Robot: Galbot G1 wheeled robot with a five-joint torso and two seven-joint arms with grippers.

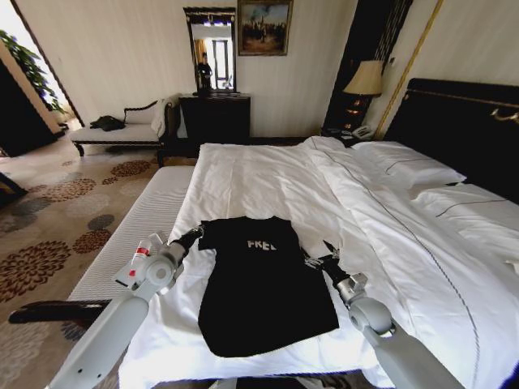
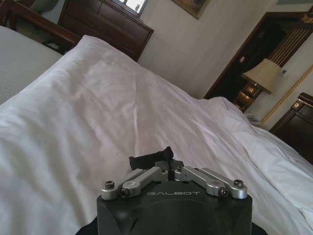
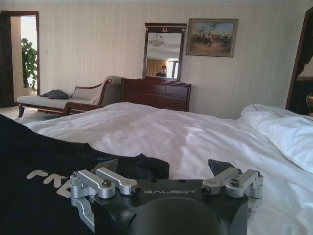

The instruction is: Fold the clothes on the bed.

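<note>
The clothes are one black T-shirt with white lettering, lying flat on the white duvet of the bed near its foot, collar toward the far wall. My left gripper is at the shirt's left shoulder corner. In the left wrist view this gripper is shut on a fold of the black cloth. My right gripper is at the shirt's right shoulder edge. In the right wrist view that gripper is open, its fingers spread wide, with the shirt's edge lying between them.
A narrow striped bench runs along the bed's left side. White pillows and a dark headboard are on the right. A dresser with a mirror, a chaise and a lamp stand by the far wall.
</note>
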